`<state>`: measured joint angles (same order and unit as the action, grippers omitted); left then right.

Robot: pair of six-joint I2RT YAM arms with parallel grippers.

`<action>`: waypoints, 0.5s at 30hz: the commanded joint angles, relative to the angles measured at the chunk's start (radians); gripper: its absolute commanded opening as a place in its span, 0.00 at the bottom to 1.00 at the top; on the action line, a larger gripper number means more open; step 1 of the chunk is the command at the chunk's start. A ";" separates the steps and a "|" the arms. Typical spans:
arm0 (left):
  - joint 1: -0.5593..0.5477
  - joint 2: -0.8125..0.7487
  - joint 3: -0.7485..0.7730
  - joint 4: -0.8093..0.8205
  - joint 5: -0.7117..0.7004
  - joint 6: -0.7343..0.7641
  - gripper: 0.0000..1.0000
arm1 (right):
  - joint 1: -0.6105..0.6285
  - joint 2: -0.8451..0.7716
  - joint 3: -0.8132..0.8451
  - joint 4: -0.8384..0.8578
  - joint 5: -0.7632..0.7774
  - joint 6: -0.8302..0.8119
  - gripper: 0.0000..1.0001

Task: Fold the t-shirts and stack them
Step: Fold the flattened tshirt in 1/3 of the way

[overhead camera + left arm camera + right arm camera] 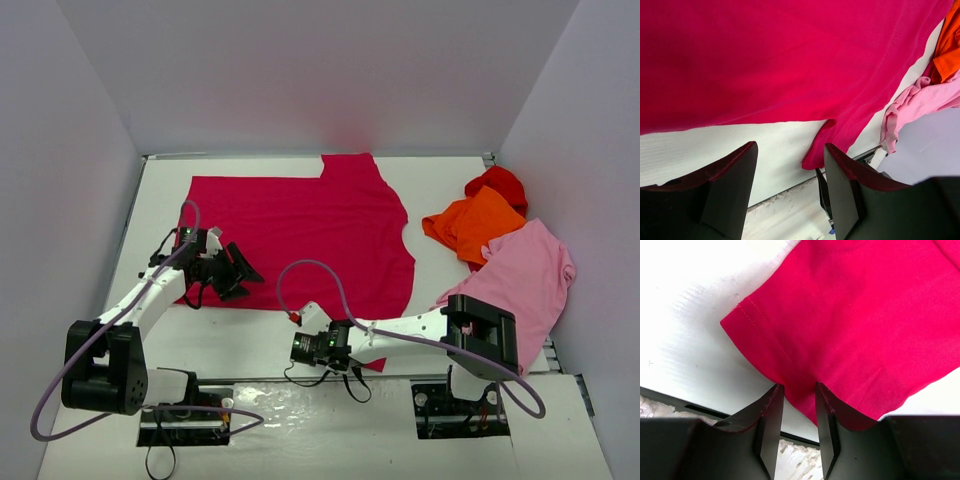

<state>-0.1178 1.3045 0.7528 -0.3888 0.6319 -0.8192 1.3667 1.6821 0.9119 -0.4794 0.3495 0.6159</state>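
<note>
The large crimson t-shirt (300,230) lies spread flat across the middle of the table. It fills the top of the left wrist view (790,55). My left gripper (240,272) is open and empty, just above the shirt's near left hem (790,145). My right gripper (358,362) is low at the table's near edge. Its jaws stand narrowly apart around the hem of a crimson sleeve (799,386), with a gap still showing between them. The light pink t-shirt (525,270), orange t-shirt (475,222) and bright red t-shirt (500,183) lie crumpled in a pile at the right.
White walls close in the table (250,335) at the back and both sides. The near table edge and the arm bases lie just on the near side of the right gripper. The pink shirt (920,100) and orange shirt (947,45) also show in the left wrist view.
</note>
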 commanded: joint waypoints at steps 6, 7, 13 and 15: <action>-0.007 -0.018 0.023 0.028 0.014 -0.001 0.52 | 0.007 0.139 -0.067 -0.092 0.016 0.047 0.28; -0.006 -0.017 0.023 0.028 0.014 -0.001 0.52 | 0.009 0.140 -0.067 -0.093 0.016 0.046 0.24; -0.006 -0.008 0.020 0.039 0.017 -0.005 0.52 | 0.019 0.134 -0.070 -0.096 0.008 0.044 0.00; -0.007 -0.002 0.020 0.041 0.019 -0.006 0.52 | 0.020 0.132 -0.068 -0.099 0.011 0.047 0.00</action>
<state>-0.1181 1.3045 0.7528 -0.3847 0.6319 -0.8192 1.3911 1.7270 0.9293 -0.5288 0.4452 0.6239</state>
